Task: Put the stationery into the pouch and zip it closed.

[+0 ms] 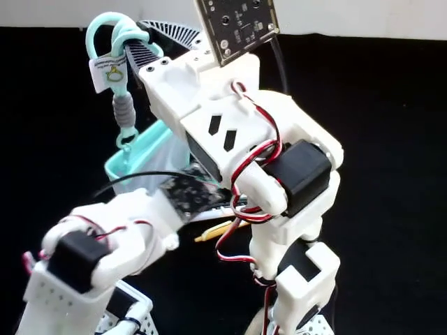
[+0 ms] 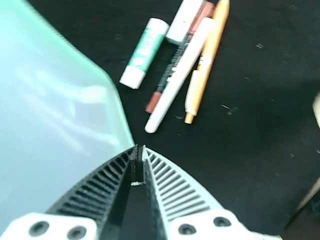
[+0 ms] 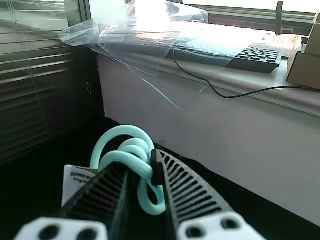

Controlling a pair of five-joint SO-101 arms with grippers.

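Mint-green cord [image 3: 131, 160] of the pouch [image 1: 143, 157] is pinched between the narrow-set jaws of the right gripper [image 3: 142, 162], and the translucent pouch body hangs straight below that gripper. On the pouch's edge the left gripper [image 2: 136, 149] is clamped tight, with the pouch wall spreading away to one side of its fingers. Just ahead of that gripper's tips, a glue stick [image 2: 145, 52], a white pen [image 2: 177, 80] and an orange pen [image 2: 205, 65] lie side by side on the black table [image 2: 250, 125], outside the pouch.
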